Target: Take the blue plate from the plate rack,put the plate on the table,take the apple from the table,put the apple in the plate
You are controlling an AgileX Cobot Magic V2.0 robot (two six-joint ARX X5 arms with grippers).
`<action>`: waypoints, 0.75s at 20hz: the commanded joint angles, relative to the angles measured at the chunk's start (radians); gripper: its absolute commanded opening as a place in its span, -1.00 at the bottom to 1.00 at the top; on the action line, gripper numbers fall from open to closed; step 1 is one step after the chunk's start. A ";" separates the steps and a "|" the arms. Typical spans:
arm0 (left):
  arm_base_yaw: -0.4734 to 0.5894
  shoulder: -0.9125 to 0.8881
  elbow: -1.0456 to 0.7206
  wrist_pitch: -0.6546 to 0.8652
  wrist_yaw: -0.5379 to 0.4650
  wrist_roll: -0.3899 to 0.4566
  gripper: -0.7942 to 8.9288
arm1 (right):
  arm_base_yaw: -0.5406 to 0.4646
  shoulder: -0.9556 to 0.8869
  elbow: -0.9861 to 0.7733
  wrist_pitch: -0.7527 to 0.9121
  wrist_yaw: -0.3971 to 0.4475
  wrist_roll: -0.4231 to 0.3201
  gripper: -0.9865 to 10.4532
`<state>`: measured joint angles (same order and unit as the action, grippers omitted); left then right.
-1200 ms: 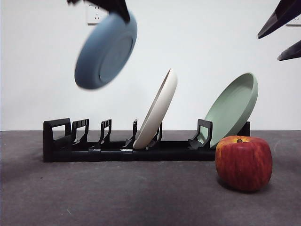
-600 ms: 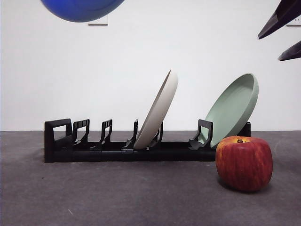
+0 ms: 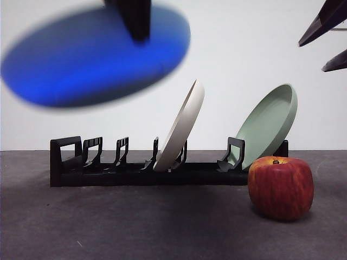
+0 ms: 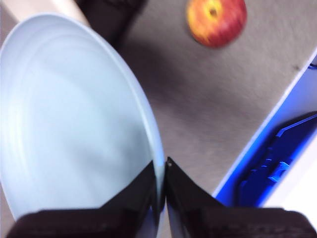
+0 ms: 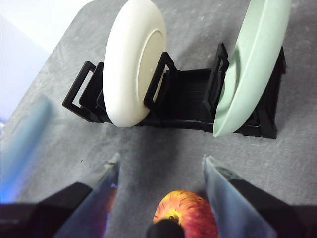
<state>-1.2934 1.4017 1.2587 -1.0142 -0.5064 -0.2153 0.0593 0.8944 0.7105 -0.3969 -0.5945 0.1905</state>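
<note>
My left gripper point(image 3: 135, 21) is shut on the rim of the blue plate point(image 3: 97, 54), which hangs blurred and tilted high above the left half of the plate rack point(image 3: 108, 173). In the left wrist view the jaws point(image 4: 161, 186) pinch the plate's edge point(image 4: 69, 119), with the apple point(image 4: 216, 21) on the table beyond. The red apple point(image 3: 281, 187) sits on the table point(image 3: 135, 227) in front of the rack's right end. My right gripper point(image 5: 161, 191) is open, above the apple point(image 5: 185, 215), and shows at the top right of the front view point(image 3: 331, 38).
A cream-white plate point(image 3: 181, 127) leans in the rack's middle slot and a sage-green plate point(image 3: 268, 124) leans at its right end. Both show in the right wrist view, cream point(image 5: 133, 59) and green point(image 5: 252, 64). The rack's left slots hold nothing.
The blue plate has risen clear of the rack, then come back down into view nearer the camera, larger, flatter and blurred. The right gripper and the apple have not moved.
</note>
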 commanded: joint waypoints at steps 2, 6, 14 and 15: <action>0.000 0.016 -0.153 0.171 0.061 -0.013 -0.85 | 0.000 0.000 0.006 -0.005 0.002 -0.005 -0.33; 0.000 0.087 -0.208 0.248 0.093 0.043 -0.85 | 0.001 0.000 0.006 -0.005 0.002 -0.005 -0.33; 0.030 0.290 -0.208 0.316 0.092 0.167 -0.83 | 0.001 0.000 0.006 -0.006 0.001 -0.005 -0.33; 0.033 0.291 -0.208 0.317 0.092 0.167 -0.81 | 0.001 0.000 0.006 -0.007 0.000 -0.005 -0.33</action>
<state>-1.2652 1.6859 1.0561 -0.7032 -0.4194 -0.0582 0.0593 0.8944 0.7105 -0.4046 -0.5949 0.1905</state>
